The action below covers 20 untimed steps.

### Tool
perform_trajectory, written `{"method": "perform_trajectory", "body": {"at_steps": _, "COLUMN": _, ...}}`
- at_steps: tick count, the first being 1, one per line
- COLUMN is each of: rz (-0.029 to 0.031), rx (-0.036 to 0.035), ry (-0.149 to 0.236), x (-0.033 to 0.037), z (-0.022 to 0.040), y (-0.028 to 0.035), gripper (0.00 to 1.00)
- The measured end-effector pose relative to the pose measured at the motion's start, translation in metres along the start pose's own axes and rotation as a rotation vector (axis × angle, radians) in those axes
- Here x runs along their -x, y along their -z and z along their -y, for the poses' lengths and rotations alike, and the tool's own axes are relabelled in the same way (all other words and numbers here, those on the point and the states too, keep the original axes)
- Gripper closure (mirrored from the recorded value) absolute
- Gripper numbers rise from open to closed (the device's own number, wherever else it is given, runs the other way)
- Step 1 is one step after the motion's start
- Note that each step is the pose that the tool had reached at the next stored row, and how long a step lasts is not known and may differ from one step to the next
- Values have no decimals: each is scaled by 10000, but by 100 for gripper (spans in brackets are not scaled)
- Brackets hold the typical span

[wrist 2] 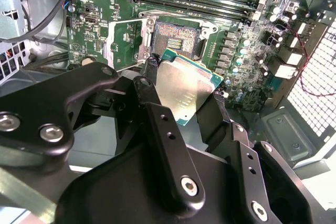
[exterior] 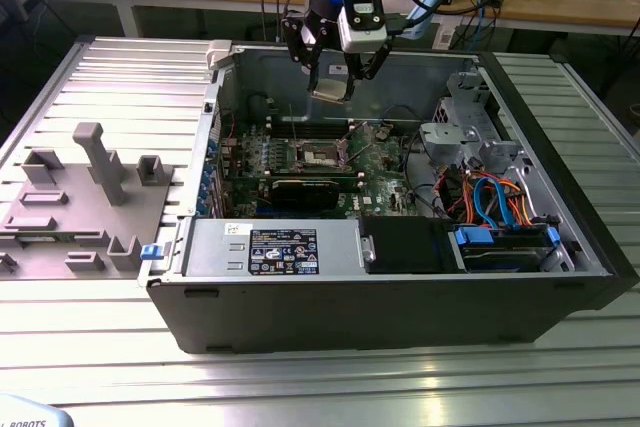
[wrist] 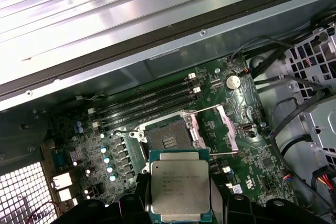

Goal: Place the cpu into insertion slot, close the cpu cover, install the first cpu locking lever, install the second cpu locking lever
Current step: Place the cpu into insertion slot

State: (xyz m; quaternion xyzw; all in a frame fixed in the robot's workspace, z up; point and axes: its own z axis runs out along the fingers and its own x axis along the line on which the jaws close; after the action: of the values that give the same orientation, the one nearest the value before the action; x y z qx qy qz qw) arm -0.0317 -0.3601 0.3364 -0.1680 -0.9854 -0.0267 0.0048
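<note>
Lighting: bright, diffuse, from overhead.
Exterior view: pale glare patches on the ribbed metal table (exterior: 430,367); the walls of the computer case (exterior: 400,307) shade its interior, darkest along the near side. In both wrist views the cpu (wrist: 180,184) lid gives a soft washed reflection; the green board (wrist: 252,150) is evenly lit.

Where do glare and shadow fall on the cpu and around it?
Second wrist view: the cpu carries a pale sheen. First wrist view: its top is evenly lit, the insertion slot darker. Exterior view: bright reflections streak the table.
</note>
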Motion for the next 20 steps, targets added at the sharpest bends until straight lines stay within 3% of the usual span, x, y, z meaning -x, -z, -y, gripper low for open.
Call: {"method": "perform_trajectory", "body": {"at_steps": 20, "rz": 8, "rx": 3, "ry": -151, "x": 0, "z": 0, "y": 0, "gripper": 46}}
